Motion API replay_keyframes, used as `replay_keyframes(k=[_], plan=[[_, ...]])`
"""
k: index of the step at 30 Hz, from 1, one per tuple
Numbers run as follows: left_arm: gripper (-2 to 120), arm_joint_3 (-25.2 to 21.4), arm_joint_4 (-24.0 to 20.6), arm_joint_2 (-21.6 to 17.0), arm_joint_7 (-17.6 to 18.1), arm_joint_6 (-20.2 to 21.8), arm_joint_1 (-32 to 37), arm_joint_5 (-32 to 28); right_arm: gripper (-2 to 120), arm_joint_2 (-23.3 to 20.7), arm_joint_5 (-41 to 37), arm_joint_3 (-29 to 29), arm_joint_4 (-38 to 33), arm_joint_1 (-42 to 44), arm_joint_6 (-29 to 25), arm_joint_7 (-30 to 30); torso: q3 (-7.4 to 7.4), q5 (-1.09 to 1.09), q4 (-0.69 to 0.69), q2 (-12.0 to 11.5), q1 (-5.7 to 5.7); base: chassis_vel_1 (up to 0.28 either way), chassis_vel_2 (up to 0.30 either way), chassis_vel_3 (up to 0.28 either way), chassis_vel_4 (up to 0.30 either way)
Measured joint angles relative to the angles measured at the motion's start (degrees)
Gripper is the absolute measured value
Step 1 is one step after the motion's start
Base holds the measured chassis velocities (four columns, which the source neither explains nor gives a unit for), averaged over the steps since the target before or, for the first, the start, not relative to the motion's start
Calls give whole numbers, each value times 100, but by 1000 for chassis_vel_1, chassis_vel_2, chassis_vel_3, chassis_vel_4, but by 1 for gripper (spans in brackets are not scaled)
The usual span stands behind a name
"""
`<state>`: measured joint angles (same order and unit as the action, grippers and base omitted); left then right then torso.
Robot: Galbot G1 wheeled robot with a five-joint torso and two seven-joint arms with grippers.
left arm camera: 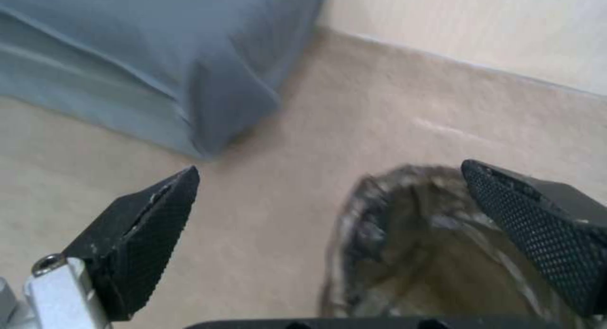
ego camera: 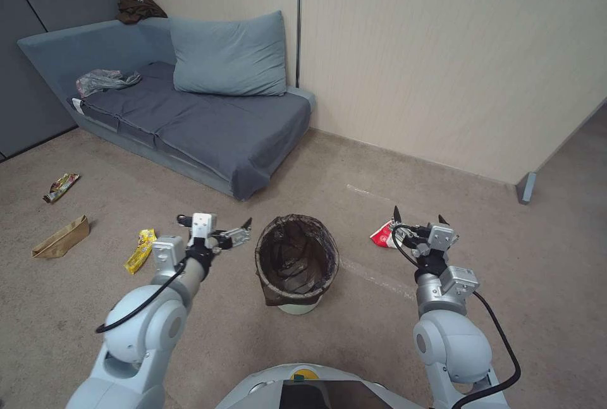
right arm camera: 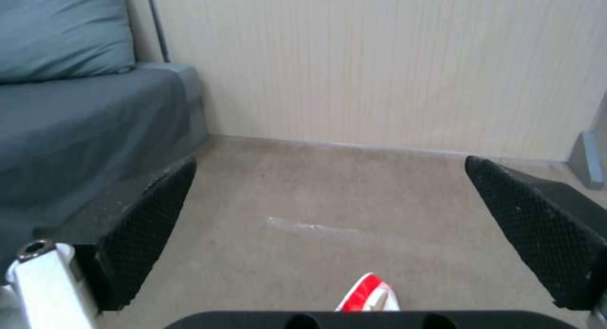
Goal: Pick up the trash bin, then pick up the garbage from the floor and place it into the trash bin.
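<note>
You have the sofa (ego camera: 190, 112) against the far wall and open carpet in front of it, with the trash bin (ego camera: 296, 263) standing upright on the floor straight ahead of the robot, between the two arms, its dark liner folded over the rim. The bin is not yet lifted, so you are on the first step. The left gripper (ego camera: 243, 232) hangs just beside the bin's left rim with its fingers spread wide and holding nothing; the left wrist view puts one fingertip over the bin's mouth and the other over bare carpet, though that view is blurred, so treat the exact clearance as uncertain. The right gripper (ego camera: 417, 216) hovers off to the bin's right, fingers also released and empty, above a red-and-white wrapper (ego camera: 384, 234). Further left on the carpet lie a tan paper bag (ego camera: 62, 238), a yellow wrapper (ego camera: 141, 250) and another wrapper (ego camera: 61, 186). Your next move likely calls for straddling the rim with the left fingers, one inside and one outside, before closing.
</note>
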<state>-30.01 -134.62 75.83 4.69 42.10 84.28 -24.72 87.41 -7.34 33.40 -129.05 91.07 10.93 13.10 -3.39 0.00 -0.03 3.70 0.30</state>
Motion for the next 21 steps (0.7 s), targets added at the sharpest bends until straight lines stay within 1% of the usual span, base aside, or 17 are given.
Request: replay_keyframes(k=[1, 3, 4, 6, 7, 8, 10, 11, 12, 14, 21], plan=[[100, 79, 48, -6, 76, 1, -26, -19, 100, 1, 1, 2, 0, 6, 0, 8, 0, 0, 1, 0, 0, 0, 0, 0, 0], [100, 409, 267, -24, 475, 1, -139, -94, 100, 1, 4, 19, 0, 24, -4, 25, 0, 0, 0, 0, 0, 0, 0, 0, 0], [100, 409, 267, -24, 475, 1, -139, -94, 100, 1, 4, 19, 0, 24, -4, 25, 0, 0, 0, 0, 0, 0, 0, 0, 0], [100, 609, 408, -22, 743, 2, -202, -117, 100, 6, 6, 26, 1, 30, -5, 34, 0, 0, 0, 0, 1, 0, 0, 0, 0], [100, 775, 546, 6, 944, 3, -251, -77, 100, 19, 11, 27, 6, 32, -6, 52, 0, 1, 0, 0, 1, 0, 0, 0, 0], [100, 775, 546, 6, 944, 3, -251, -77, 100, 19, 11, 27, 6, 32, -6, 52, 0, 1, 0, 0, 1, 0, 0, 0, 0], [100, 903, 633, 30, 1088, 3, -272, -75, 100, 25, 15, 23, 10, 37, -6, 59, 0, 1, 1, 0, 1, 0, 0, 0, 0], [100, 903, 633, 30, 1088, 3, -272, -75, 100, 25, 15, 23, 10, 37, -6, 59, 0, 1, 1, 0, 1, 0, 0, 0, 0], [100, 1037, 714, 41, 1273, 3, -297, -199, 100, 26, 27, 17, 15, 41, -6, 60, 0, 0, 1, 0, 1, 0, 0, 0, 0], [100, 1183, 847, 38, 1470, 7, -335, -519, 100, 28, 54, 7, 32, 42, -6, 67, 0, 1, 0, 0, 1, 0, 0, 0, 0], [100, 1361, 1089, 41, 1563, 11, -363, -607, 100, 41, 91, -25, 45, 63, -5, 83, 0, 1, 0, 0, 1, 0, 0, 0, 0]])
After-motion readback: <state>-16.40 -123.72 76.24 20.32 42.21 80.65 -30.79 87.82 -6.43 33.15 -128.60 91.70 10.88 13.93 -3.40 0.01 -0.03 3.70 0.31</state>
